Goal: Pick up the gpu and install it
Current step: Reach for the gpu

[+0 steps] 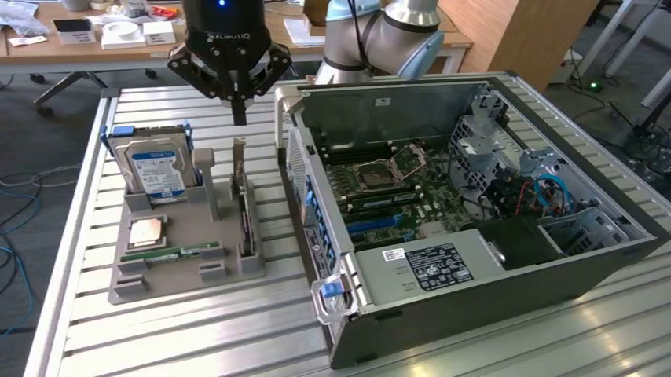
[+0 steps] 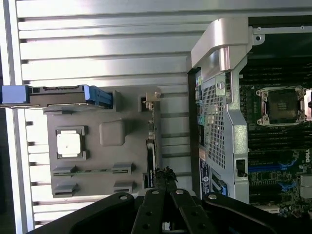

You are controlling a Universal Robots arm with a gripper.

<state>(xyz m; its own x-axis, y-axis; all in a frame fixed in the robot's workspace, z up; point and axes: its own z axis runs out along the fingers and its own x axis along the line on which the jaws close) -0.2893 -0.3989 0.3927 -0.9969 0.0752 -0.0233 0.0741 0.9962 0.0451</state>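
The gpu stands on edge in a slot of the grey holder, its pale metal bracket pointing up at the far end. In the wrist view the gpu appears edge-on as a thin dark strip. My gripper hangs above the bracket end of the card, fingers shut together with nothing between them. From the wrist, the shut gripper hovers over the card's end, apart from it. The open computer case lies on its side to the exterior view's right, motherboard exposed.
The holder also carries a silver hard drive in a blue frame, a processor chip and a green memory stick. The slatted metal table has bare room in front of the holder. Desks with clutter stand behind.
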